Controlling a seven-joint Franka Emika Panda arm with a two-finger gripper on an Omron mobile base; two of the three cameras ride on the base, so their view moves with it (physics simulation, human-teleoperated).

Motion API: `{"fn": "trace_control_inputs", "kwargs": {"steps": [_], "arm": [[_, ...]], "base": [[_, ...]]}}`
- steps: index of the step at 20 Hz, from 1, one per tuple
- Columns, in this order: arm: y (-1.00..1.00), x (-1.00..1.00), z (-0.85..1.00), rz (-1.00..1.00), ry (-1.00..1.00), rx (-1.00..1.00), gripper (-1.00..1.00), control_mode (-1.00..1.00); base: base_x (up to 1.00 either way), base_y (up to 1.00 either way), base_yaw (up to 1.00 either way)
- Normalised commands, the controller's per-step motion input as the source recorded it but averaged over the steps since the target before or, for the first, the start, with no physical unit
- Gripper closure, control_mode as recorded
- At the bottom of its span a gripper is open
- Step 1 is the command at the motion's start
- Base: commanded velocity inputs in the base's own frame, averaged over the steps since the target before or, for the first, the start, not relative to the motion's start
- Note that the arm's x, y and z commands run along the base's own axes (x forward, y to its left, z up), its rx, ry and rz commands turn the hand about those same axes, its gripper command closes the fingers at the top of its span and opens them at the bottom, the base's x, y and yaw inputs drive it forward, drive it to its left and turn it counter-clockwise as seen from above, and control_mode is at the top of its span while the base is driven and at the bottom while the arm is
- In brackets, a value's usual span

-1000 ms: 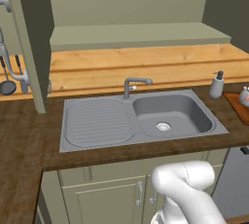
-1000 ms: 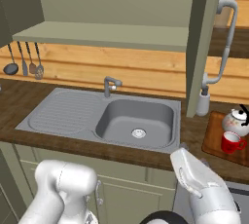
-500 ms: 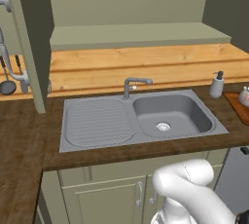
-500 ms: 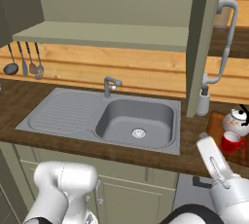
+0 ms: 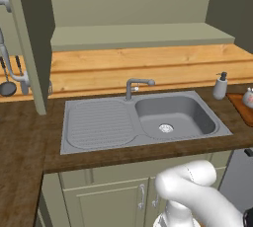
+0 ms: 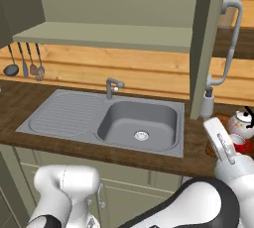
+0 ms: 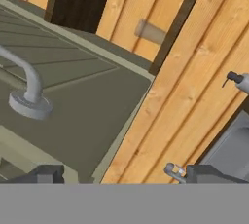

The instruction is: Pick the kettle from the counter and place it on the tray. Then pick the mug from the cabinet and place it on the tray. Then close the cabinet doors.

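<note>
Dark wood-grain counter [image 5: 29,137] runs under an open olive-green wall cabinet [image 5: 138,36], with a steel sink [image 5: 141,117] set into it and a soap dispenser [image 5: 220,86] just beside the basin's right end.

From the right base camera I see the kettle [image 6: 243,121] and the red mug [image 6: 242,145] both sitting on the tray [image 6: 210,148] at the far right, the mug nearer me and partly hidden by my arm. The cabinet shelf looks bare. So I judge that what remains is the cabinet doors, and they stand open: the right door [image 6: 208,38] edge-on with its curved bar handle [image 6: 229,43], the left door [image 5: 27,43] at the far left.

My gripper [image 7: 119,173] is spread wide with nothing between the fingertips; the hand camera looks across a green door panel and one end of its bar handle [image 7: 26,79], with wooden wall planks beyond.

The door should swing stiffly on its hinges, rigid and not fragile. I'd push flat on the panel near its free edge, or hook the bar; the metal may be slippery, so pushing seems safer.
</note>
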Motion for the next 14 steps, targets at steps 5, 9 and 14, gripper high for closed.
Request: {"fn": "trace_control_inputs", "kwargs": {"steps": [5, 9, 14], "arm": [[0.0, 0.37, 0.16, 0.08, 0.03, 0.02, -1.0, -1.0], [-0.06, 0.24, 0.11, 0.14, 0.0, 0.07, -1.0, -1.0], [-0.01, 0.25, 0.14, 0.16, 0.02, 0.08, -1.0, -1.0]], "base": [[0.0, 0.0, 0.0], [0.0, 0.0, 0.0], [0.0, 0.0, 0.0]]}}
